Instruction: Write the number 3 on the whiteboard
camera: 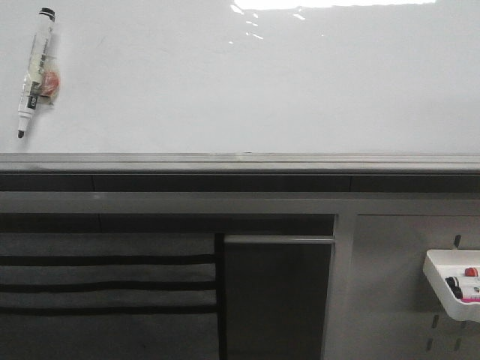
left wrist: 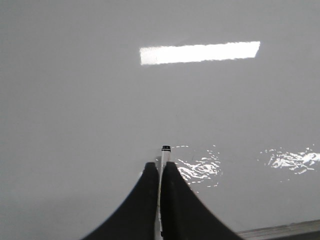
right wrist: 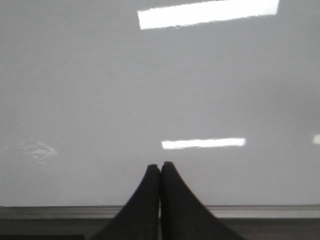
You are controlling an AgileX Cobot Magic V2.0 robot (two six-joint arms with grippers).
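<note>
The whiteboard (camera: 262,82) filled the upper half of the front view, a glossy white sheet streaked with ceiling-light glare along its top edge, and no written mark could be made out on it in any view. A marker (camera: 34,69) with a black cap at its upper end and its dark tip pointing downward lay flat against the board near the far left, slightly tilted, a crumpled clear wrapper with a reddish patch around its middle. Below the board ran the grey metal edge rail (camera: 240,160), and under that the grey cabinet panels (camera: 277,292). A small white tray (camera: 439,279) hung on the panel at lower right, holding markers with red, black and pink caps.

Neither arm appeared in the front view. The left wrist camera showed the left end effector (left wrist: 161,172) aimed squarely at the board's face, its two dark fingers (left wrist: 145,200) pressed nearly together around a thin pen (left wrist: 165,152) whose black-ringed end stuck out beyond the fingertips toward the board; whether that end touched the surface could not be told. The right end effector (right wrist: 160,170) likewise faced the board, with the rail crossing behind the base of its fingers, which were fully closed against each other with nothing between them. Bright rectangular reflections sat on the board ahead of both.
</note>
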